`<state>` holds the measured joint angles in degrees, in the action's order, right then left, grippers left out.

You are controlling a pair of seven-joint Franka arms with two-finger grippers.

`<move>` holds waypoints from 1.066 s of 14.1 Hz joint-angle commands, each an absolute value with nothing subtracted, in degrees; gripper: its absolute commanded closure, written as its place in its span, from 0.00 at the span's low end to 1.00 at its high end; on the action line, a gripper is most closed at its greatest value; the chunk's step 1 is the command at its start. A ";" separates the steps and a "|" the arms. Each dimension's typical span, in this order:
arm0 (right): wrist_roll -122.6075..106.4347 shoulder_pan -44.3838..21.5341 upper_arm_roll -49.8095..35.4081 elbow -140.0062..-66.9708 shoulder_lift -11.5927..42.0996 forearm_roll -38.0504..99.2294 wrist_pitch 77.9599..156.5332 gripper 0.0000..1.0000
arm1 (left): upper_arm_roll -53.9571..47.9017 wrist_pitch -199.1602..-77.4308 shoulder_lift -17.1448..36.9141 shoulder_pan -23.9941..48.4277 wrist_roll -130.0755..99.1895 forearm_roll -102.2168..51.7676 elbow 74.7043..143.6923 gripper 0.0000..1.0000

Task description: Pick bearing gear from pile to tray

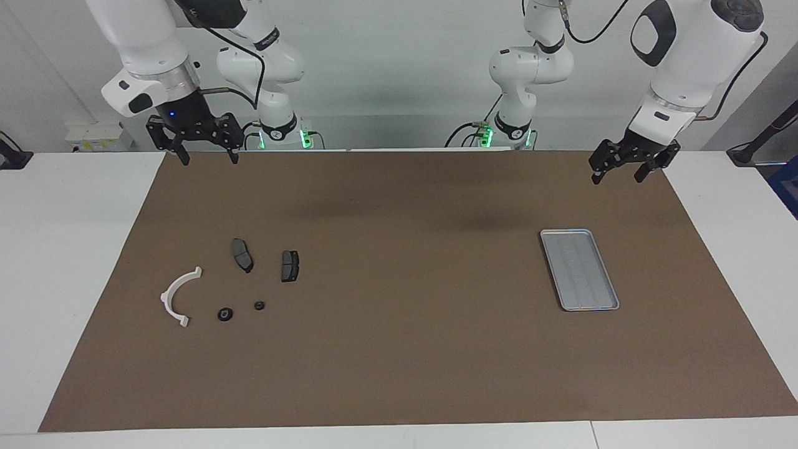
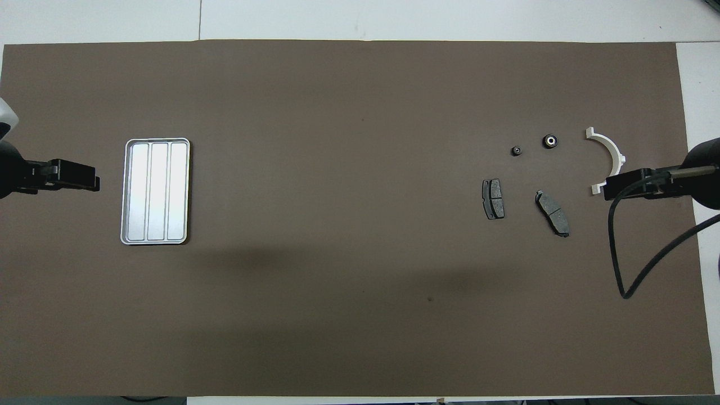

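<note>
The pile lies on the brown mat toward the right arm's end. It holds a white curved arc [image 1: 177,296] [image 2: 607,157], two dark grey brake pads [image 1: 242,254] [image 1: 290,265] [image 2: 552,212] [image 2: 493,198] and two small black rings [image 1: 225,314] [image 1: 259,305] [image 2: 550,140] [image 2: 516,151]. The rings lie farther from the robots than the pads. The silver ribbed tray [image 1: 578,269] [image 2: 156,191] lies empty toward the left arm's end. My right gripper [image 1: 207,154] [image 2: 610,188] hangs open and empty, high over the mat's edge. My left gripper [image 1: 619,174] [image 2: 84,183] hangs open and empty, high beside the tray.
The brown mat [image 1: 399,349] [image 2: 349,292] covers most of the white table [image 1: 75,249]. A black cable [image 2: 635,270] loops down from the right arm over the mat's end. Nothing lies between the pile and the tray.
</note>
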<state>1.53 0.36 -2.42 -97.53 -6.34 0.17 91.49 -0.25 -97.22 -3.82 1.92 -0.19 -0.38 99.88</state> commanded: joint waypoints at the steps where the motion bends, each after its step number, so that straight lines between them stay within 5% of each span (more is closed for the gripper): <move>1: 1.58 1.23 -2.72 -98.17 -7.03 1.23 92.64 0.00 | -0.09 -97.82 -5.27 1.93 0.26 -1.32 101.51 0.00; 15: 2.02 1.23 -2.64 -98.17 -7.21 1.23 92.81 0.00 | -0.09 -97.82 -5.27 1.93 0.26 -1.32 101.51 0.00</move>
